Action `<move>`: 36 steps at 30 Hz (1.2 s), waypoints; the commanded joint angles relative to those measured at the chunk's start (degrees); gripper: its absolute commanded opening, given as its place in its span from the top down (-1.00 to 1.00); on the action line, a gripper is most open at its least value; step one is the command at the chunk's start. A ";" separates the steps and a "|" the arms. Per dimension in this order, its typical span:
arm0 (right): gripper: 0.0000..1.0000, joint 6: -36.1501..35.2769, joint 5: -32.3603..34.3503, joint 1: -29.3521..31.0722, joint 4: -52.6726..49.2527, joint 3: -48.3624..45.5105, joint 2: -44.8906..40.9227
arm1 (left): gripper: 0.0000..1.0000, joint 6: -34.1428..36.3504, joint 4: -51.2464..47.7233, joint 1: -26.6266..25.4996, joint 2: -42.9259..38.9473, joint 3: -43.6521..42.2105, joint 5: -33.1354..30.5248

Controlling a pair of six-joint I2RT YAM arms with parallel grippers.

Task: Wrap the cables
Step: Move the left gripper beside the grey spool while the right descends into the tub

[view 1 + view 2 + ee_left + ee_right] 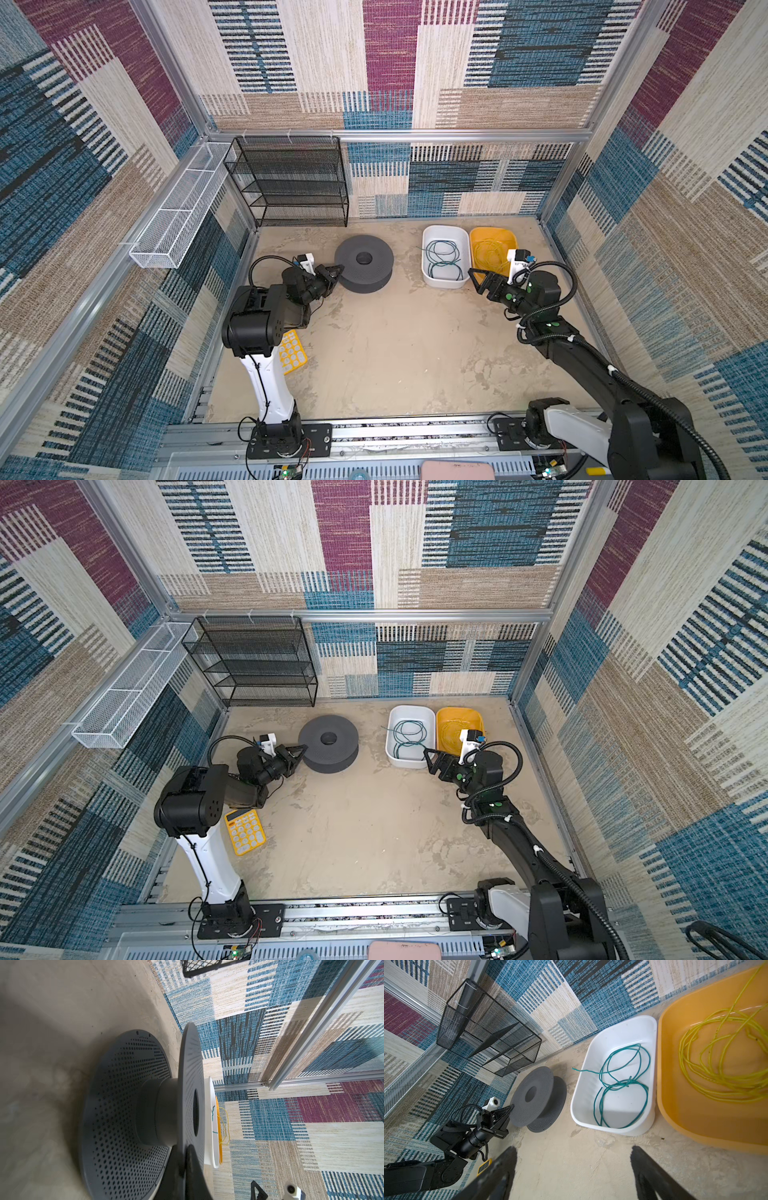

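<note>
- Left gripper: closed, pinching the left rim of the upper flange of the grey spool. The spool lies flat on the table, slightly left of centre.
- Right gripper: fingers spread wide, holding nothing, poised above the table at the near edge of the two bins.
- Green cable: loose loops inside the white bin, one end trailing over its left rim.
- Yellow cable: loose coil inside the yellow bin, which stands against the white bin's right side.
- Yellow calculator: near left, beside the left arm.
</note>
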 commanded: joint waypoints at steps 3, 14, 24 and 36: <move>-0.75 0.75 -1.36 0.02 0.88 0.89 -0.51 | 1.00 -1.48 1.48 -0.82 -3.49 -7.26 2.92; -0.73 2.02 -2.47 0.02 -1.47 2.32 -3.10 | 1.00 4.67 -10.03 -6.51 -19.86 -22.60 3.08; -0.72 0.42 -0.10 0.02 -4.75 3.92 -3.87 | 1.00 15.25 -39.71 -18.66 -38.75 -25.16 -9.46; -0.73 -3.69 11.94 -0.05 -14.26 11.10 0.56 | 1.00 17.13 -39.73 -27.06 -33.94 -20.80 -12.05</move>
